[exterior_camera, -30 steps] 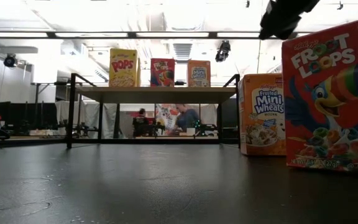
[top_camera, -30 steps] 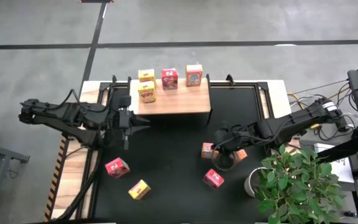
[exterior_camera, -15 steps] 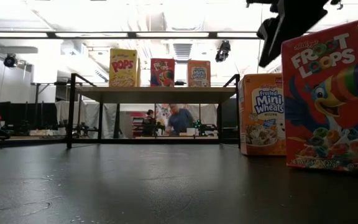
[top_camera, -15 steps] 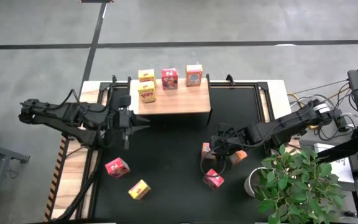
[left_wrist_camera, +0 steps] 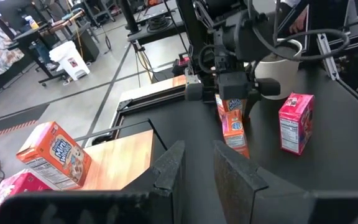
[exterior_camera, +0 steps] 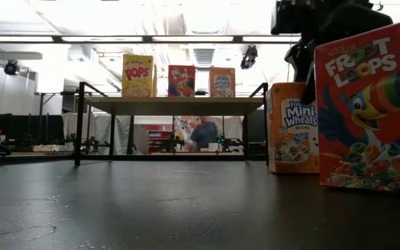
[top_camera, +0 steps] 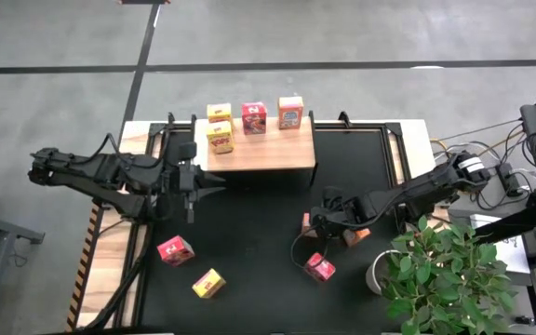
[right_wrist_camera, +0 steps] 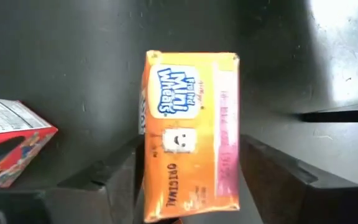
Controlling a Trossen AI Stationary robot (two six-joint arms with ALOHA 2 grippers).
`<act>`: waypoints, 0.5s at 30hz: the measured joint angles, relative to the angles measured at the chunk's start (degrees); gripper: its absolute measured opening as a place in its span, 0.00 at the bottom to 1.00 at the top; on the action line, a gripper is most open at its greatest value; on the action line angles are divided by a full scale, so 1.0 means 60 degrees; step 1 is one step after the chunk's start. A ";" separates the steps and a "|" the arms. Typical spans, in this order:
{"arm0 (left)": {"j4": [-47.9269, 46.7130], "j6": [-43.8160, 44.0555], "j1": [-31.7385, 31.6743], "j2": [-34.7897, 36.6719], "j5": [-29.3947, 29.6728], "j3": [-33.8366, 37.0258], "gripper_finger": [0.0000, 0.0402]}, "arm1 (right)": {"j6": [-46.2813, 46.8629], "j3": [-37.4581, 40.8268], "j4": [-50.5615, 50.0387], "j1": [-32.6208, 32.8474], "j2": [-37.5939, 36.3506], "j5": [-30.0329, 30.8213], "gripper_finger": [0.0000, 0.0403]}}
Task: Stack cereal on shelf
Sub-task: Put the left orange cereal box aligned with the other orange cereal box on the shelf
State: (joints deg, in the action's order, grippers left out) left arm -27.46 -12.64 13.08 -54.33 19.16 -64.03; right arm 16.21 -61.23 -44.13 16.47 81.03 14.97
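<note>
The shelf (top_camera: 259, 149), a light wooden block at the far middle, carries two yellow cereal boxes (top_camera: 219, 127), a red one (top_camera: 254, 118) and an orange one (top_camera: 290, 112). On the black mat (top_camera: 249, 223) an orange cereal box (right_wrist_camera: 190, 134) stands upright. My right gripper (right_wrist_camera: 191, 142) is open above it, pointing steeply down, one finger (right_wrist_camera: 114, 180) on each side of the box and not touching it. It shows too in the high view (top_camera: 314, 226) and in the low view (exterior_camera: 314, 31). My left gripper (top_camera: 194, 181) waits left of the shelf, narrowly open and empty (left_wrist_camera: 197, 165).
Loose on the mat lie a pink-red box (top_camera: 175, 249), a yellow box (top_camera: 208, 283) and a pink-red box (top_camera: 320, 267) just nearer than my right gripper. Another orange box (top_camera: 356, 234) shows under my right arm. A potted plant (top_camera: 445, 274) stands at the near right.
My right gripper has come down toward the orange box on the mat, shifting a little toward the table's left, tipping more steeply downward, and it has opened. The boxes have not moved.
</note>
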 joint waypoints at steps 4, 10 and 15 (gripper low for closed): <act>0.0001 -0.0022 0.0000 -0.0048 0.0000 0.0000 0.16 | -0.0034 0.0000 0.0053 0.0003 0.0019 -0.0060 0.50; -0.0001 -0.0026 0.0000 -0.0134 0.0000 -0.0002 0.16 | -0.0026 0.0000 0.0236 0.0003 -0.0158 -0.0064 0.41; 0.0001 -0.0058 0.0000 -0.0149 0.0000 -0.0001 0.16 | -0.0022 -0.0247 0.0206 -0.0001 -0.0440 -0.0068 0.38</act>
State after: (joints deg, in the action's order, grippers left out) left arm -27.45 -12.99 13.08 -55.22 19.16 -64.04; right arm 16.08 -62.71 -42.90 16.47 78.39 14.56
